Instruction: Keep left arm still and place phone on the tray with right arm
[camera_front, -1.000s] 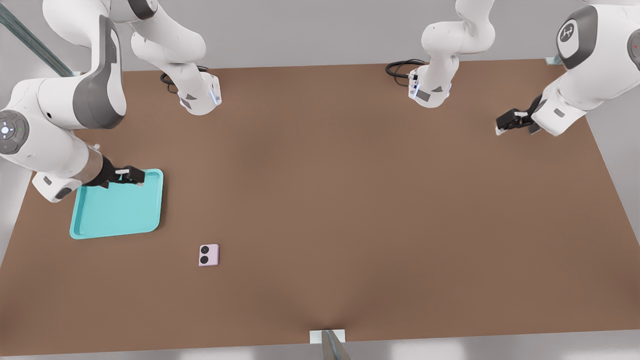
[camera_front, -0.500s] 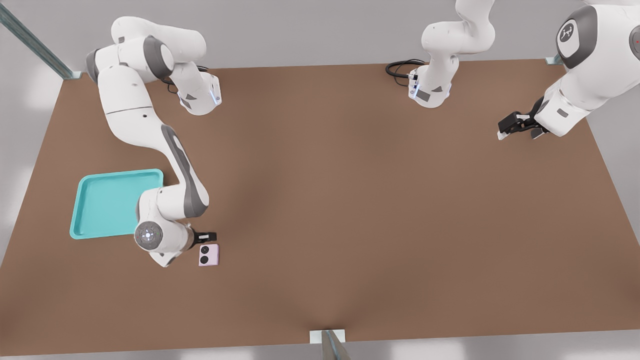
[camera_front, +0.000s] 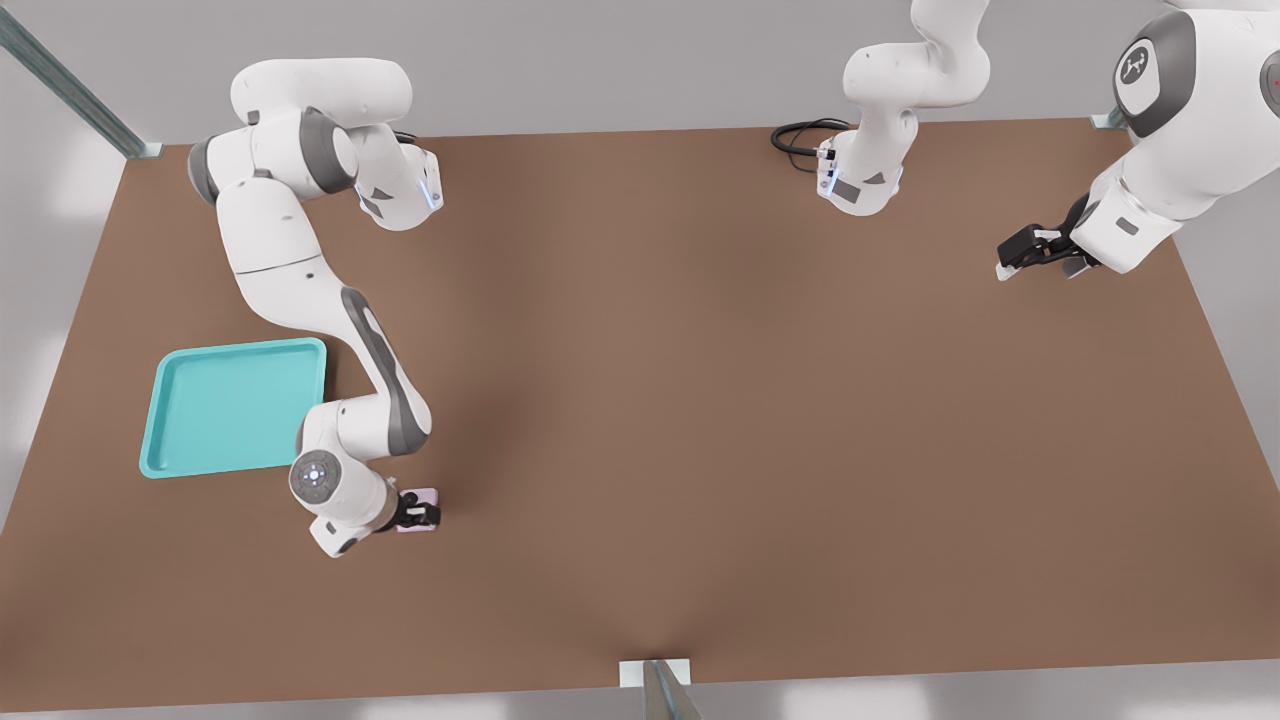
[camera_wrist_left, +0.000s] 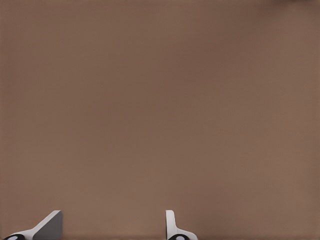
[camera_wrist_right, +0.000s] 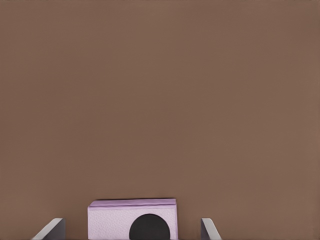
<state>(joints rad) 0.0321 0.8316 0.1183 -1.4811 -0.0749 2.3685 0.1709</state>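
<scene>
Your tool (camera_front: 420, 514) is over the phone (camera_front: 428, 495).
Its fingers (camera_wrist_right: 52, 230) stand spread beside it on the tabletop (camera_front: 760, 400), tray (camera_front: 160, 455) nearby left.

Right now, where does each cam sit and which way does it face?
Front view: high above, looking down on the brown table, flat turquoise rectangular tray and both white arms; gripper over the small lilac-pink phone.
Right wrist view: on the working wrist, facing the table; phone sits between two open fingertips.
Left wrist view: on the parked wrist, bare table, two fingertips.
Shared: front and right wrist views show the phone.
</scene>
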